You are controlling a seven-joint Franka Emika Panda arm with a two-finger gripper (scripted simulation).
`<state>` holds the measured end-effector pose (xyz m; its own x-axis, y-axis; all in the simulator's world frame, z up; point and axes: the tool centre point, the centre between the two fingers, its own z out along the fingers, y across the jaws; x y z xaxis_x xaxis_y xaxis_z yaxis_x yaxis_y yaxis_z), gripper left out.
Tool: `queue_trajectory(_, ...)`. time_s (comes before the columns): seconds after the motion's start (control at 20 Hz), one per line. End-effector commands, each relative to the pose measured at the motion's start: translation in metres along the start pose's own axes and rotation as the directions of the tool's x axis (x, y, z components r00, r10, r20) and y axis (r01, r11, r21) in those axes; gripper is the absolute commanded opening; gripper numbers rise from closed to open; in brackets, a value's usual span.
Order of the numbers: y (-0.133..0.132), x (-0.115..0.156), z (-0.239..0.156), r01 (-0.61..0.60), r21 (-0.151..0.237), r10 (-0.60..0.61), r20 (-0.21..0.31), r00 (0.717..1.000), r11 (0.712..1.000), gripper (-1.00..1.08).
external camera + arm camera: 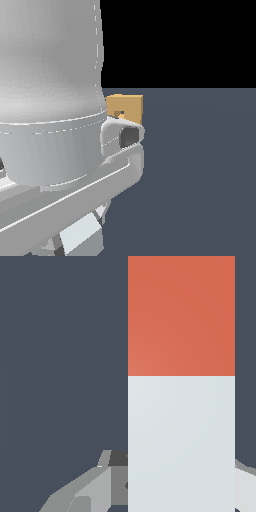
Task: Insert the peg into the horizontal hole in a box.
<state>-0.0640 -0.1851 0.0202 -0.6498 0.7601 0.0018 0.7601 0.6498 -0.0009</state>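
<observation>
One peg (181, 381), one box (125, 106), one hole (120, 115), one arm. In the wrist view the peg runs from top to bottom of the frame, white part next to the pincer (165, 481), orange end away from it; grey finger parts show on either side of the white part, so the pincer looks clamped on the peg, though actual contact is hidden behind the bar. In the exterior view the arm blocks most of the scene; the box sits on the dark surface (200, 175) just behind the arm, hole only partly visible. Only the peg's white part is visible there, so how close its tip is to the hole cannot be told. Judged: grasp done, alignment and insertion left; peg not seen in the hole.
</observation>
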Motion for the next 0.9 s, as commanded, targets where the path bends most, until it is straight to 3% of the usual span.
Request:
queue_trajectory(0.0, 0.002, 0.005, -0.002, -0.015, -0.001, 0.015, 0.001, 1.000, 1.000, -1.00)
queue_trajectory(0.45, 0.013, 0.043, -0.008, -0.125, -0.001, 0.125, 0.001, 0.992, 0.992, -1.00)
queue_trajectory(0.85, 0.034, 0.089, -0.016, -0.262, -0.002, 0.262, 0.001, 0.965, 0.965, -1.00)
